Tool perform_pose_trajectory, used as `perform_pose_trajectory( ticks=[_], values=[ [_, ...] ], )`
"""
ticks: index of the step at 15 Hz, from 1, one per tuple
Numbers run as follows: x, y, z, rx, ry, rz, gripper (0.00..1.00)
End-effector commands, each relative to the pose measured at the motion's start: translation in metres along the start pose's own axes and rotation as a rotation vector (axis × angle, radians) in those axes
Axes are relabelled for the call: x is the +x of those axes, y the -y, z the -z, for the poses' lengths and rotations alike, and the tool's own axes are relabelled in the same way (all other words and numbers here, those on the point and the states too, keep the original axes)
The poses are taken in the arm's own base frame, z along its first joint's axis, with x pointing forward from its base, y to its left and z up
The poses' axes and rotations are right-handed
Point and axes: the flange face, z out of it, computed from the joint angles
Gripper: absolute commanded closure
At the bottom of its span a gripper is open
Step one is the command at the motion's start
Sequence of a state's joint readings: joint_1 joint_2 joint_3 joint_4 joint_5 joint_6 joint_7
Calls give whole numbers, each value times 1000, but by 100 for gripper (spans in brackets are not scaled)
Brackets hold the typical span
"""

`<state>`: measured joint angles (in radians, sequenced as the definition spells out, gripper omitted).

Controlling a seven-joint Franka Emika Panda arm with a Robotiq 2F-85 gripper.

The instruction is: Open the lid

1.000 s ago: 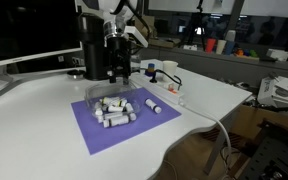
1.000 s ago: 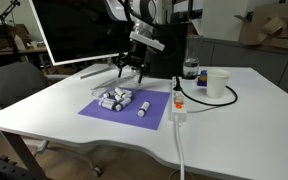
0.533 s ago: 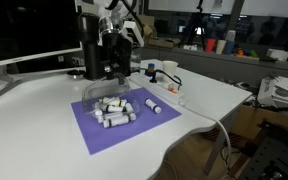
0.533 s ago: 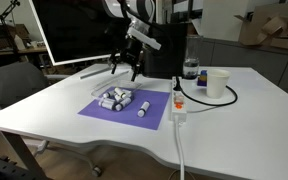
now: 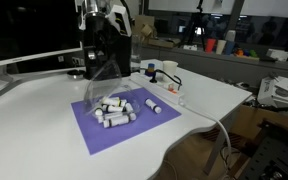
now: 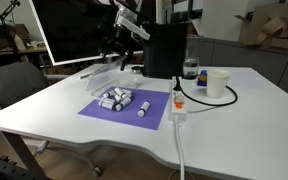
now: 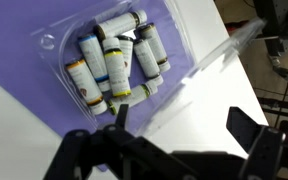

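The tall black machine (image 6: 169, 50) stands at the back of the table. In the exterior view from the far side the machine (image 5: 90, 50) is partly hidden behind the arm. My gripper (image 6: 112, 45) hangs beside the machine, above a clear tray of white capsules (image 6: 117, 98). The tray's clear hinged cover (image 6: 120, 72) stands swung up below my fingers, also in an exterior view (image 5: 111, 80) and the wrist view (image 7: 212, 62). In the wrist view my gripper (image 7: 184, 120) is open, with nothing between the jaws.
The tray sits on a purple mat (image 5: 92, 132), with one loose capsule (image 5: 155, 105) beside it. A white cup (image 6: 217, 83), a small bottle (image 6: 190, 68) and a cable with a plug strip (image 6: 179, 105) lie at one side. A monitor (image 6: 69, 30) stands behind.
My gripper has risen and moved to the left. The tray's clear cover has swung up from flat and stands open.
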<state>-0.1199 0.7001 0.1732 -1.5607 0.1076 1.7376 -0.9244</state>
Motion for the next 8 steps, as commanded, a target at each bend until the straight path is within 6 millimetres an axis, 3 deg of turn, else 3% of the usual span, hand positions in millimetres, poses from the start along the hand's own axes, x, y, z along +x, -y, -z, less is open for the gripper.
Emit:
perform_pose_trajectory(
  ticks=[1, 8],
  values=[
    [6, 35, 14, 4, -70, 85, 0],
    [37, 87, 34, -74, -215, 121, 0]
  ],
)
